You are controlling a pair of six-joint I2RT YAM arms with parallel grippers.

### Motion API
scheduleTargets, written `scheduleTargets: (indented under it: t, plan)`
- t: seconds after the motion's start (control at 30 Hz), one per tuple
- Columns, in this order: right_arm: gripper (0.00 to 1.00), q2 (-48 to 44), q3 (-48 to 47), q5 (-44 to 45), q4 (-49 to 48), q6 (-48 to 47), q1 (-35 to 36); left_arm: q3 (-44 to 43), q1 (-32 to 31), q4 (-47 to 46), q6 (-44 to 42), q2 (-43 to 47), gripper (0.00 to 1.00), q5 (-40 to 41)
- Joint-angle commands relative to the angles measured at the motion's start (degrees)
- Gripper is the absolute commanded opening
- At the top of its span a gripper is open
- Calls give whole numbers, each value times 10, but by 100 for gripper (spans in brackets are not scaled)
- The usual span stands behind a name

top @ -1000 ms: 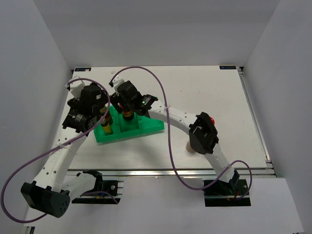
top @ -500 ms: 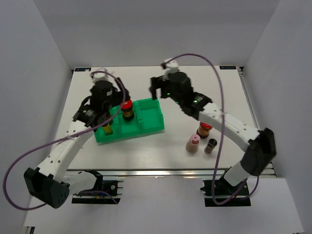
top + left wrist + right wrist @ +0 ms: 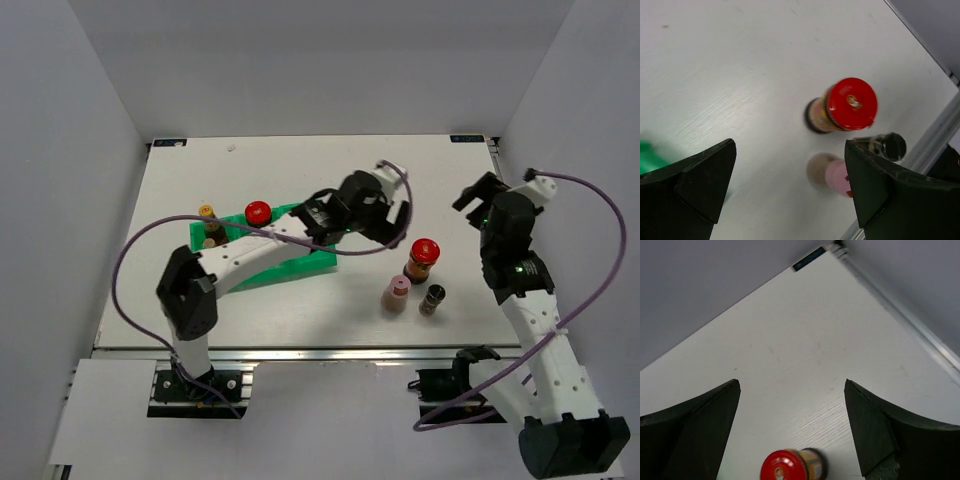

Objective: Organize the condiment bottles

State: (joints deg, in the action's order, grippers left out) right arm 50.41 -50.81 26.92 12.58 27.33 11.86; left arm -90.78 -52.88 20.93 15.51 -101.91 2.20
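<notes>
- Bottles cluster near the front edge of the worktop [image 3: 300, 170]: red-capped bottle [image 3: 422, 258], pink-capped bottle [image 3: 396, 294], dark bottle [image 3: 433, 299].
- We hold the left hand [image 3: 385, 212] released near them, and the right hand [image 3: 480, 195] likewise.

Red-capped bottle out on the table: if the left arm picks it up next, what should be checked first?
1. Left gripper open: ok.
2. Red-capped bottle standing upright: ok.
3. Bottle centred in the gripper's opening: not ok, it sits off-centre in the left wrist view.
4. Pink-capped bottle and black-capped bottle apart from it: ok, though close.
5. Right gripper out of the way: ok, open, off to the side.
6. Free slot in the green tray: cannot tell, the left arm covers it.
</notes>
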Motion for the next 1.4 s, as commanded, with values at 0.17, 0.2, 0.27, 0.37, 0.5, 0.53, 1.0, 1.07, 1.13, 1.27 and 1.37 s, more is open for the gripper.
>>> scheduleTargets:
  t: [0.17,0.2,0.27,0.37,0.5,0.53,1.0,1.07,1.13,1.27,1.37]
  plan:
    - [89,19,11,-102,67,53,-223,-179,-82,58,-85,-151,98,-31]
    - [89,22,14,-148,63,51,-248,-213,-90,66,-87,-166,98,-30]
    - [89,28,25,-178,54,48,-262,-244,-96,79,-87,-203,98,-26]
    - [89,28,29,-201,48,40,-271,-282,-101,90,-85,-226,98,6]
    - [89,18,36,-201,40,36,-273,-294,-101,93,-83,-246,98,14]
    - [89,15,37,-203,38,36,-274,-294,-101,94,-80,-247,98,14]
    - [89,15,47,-232,25,28,-275,-289,-102,100,-61,-267,93,47]
    - [89,14,48,-234,23,28,-275,-288,-102,97,-58,-265,83,48]
    - [89,14,49,-235,21,27,-275,-287,-102,95,-58,-264,77,46]
    - [89,15,49,-237,21,26,-275,-287,-102,98,-57,-261,59,40]
    - [89,15,51,-243,19,26,-275,-287,-102,101,-56,-248,47,56]
